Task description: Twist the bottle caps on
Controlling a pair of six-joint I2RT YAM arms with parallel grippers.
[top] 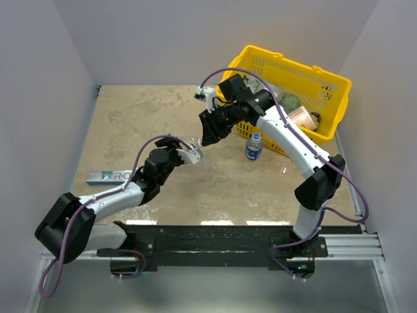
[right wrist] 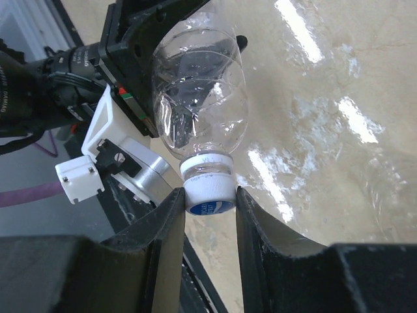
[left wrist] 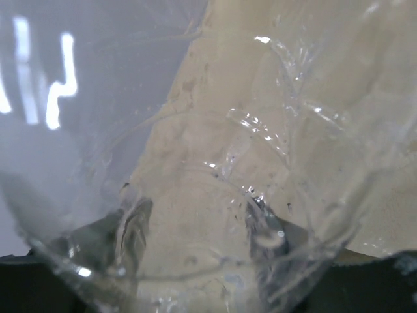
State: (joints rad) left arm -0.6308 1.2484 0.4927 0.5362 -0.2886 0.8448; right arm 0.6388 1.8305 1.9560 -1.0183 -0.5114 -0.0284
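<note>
Pinching the bottle cap (right wrist: 208, 195) on the clear bottle (right wrist: 199, 98), right fingers (right wrist: 163, 248).

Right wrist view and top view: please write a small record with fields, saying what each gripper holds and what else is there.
left gripper: shut on the clear bottle, neck toward the right gripper
right gripper: shut on the blue cap
blue cap: sits on the clear bottle's neck
labelled bottle: upright on the table, beside the yellow basket
flat packet: lies on the table, near the left arm
</note>
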